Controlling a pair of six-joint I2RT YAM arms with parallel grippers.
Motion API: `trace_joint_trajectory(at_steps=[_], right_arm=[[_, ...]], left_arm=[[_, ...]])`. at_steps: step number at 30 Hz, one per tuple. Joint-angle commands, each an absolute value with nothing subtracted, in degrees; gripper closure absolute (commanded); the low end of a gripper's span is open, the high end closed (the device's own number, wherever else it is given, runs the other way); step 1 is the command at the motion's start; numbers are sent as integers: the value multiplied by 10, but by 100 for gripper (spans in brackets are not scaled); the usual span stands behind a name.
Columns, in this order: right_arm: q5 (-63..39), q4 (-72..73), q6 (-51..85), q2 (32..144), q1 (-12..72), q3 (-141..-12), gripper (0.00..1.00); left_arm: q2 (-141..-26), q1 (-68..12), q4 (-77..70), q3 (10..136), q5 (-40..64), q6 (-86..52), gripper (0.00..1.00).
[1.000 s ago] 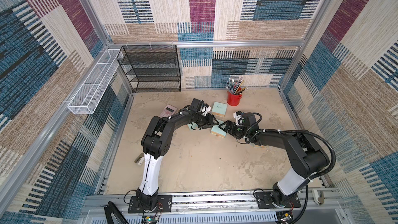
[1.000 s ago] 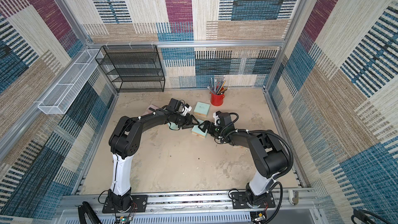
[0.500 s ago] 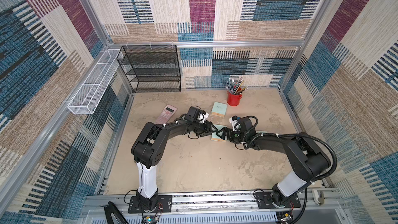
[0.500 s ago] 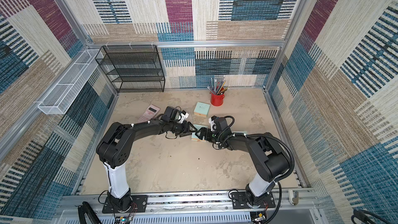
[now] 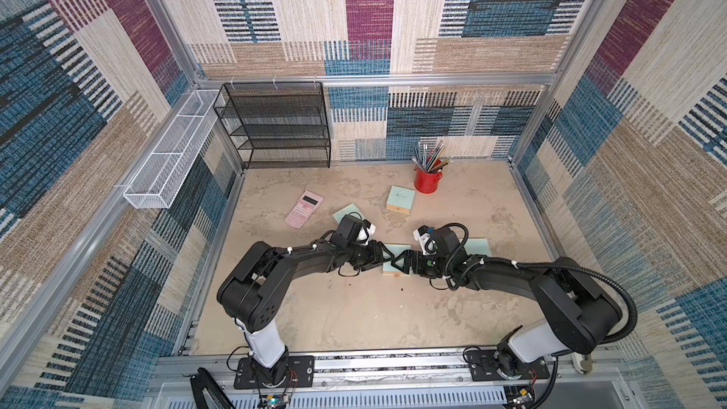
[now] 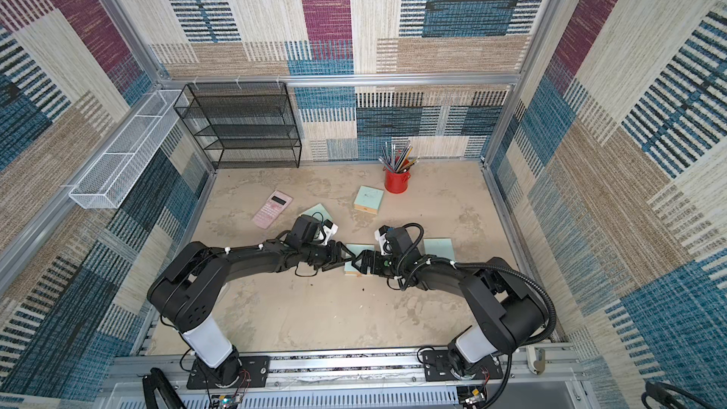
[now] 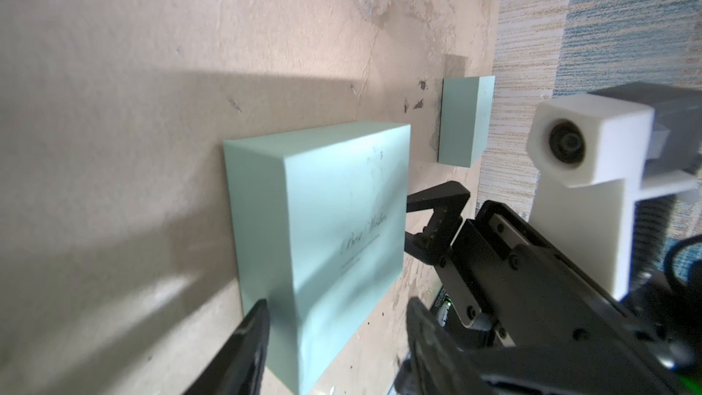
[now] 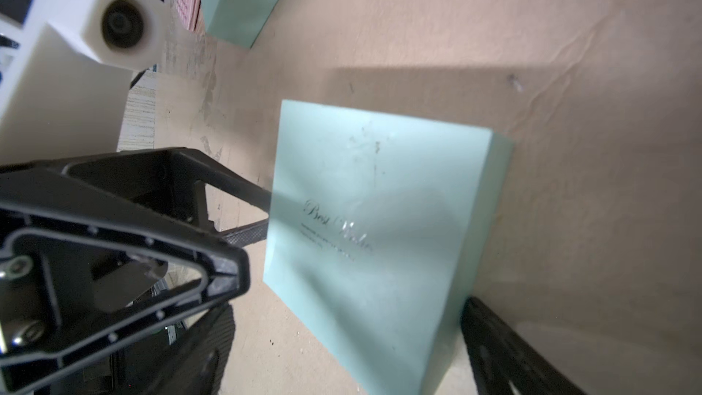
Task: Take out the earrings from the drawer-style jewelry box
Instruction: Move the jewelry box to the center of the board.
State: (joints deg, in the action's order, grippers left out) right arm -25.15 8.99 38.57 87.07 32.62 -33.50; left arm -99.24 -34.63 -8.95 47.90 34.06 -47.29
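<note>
Shut jewelry box [image 5: 396,249] lay between both grippers: at 3 o'clock from left gripper [image 5: 387,258], at 9 o'clock from right gripper [image 5: 402,262]. Both equally near. Jaws of each stood apart, the right's wider, straddling a box corner, apparently not clamped. No earrings seen, presumably inside; slide axis unclear.

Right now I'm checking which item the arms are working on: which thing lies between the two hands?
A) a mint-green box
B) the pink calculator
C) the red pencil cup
A: in a top view the mint-green box lies between the left hand and the right hand, while the calculator and pencil cup stand farther back.
</note>
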Motion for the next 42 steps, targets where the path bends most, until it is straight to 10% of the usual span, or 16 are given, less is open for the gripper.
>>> trace_joint_trajectory(at_steps=[1, 32, 37, 42], right_arm=[[-272, 155, 403, 886, 336, -352, 5], [-181, 90, 418, 782, 356, -317, 2], [-193, 93, 432, 735, 357, -273, 12], [-197, 110, 453, 731, 366, -248, 49]], left_arm=[[-978, -363, -104, 455, 403, -487, 42], [-797, -340, -74, 336, 351, -532, 41], [-786, -305, 31, 424, 295, -471, 35], [-890, -286, 50, 540, 287, -433, 35]])
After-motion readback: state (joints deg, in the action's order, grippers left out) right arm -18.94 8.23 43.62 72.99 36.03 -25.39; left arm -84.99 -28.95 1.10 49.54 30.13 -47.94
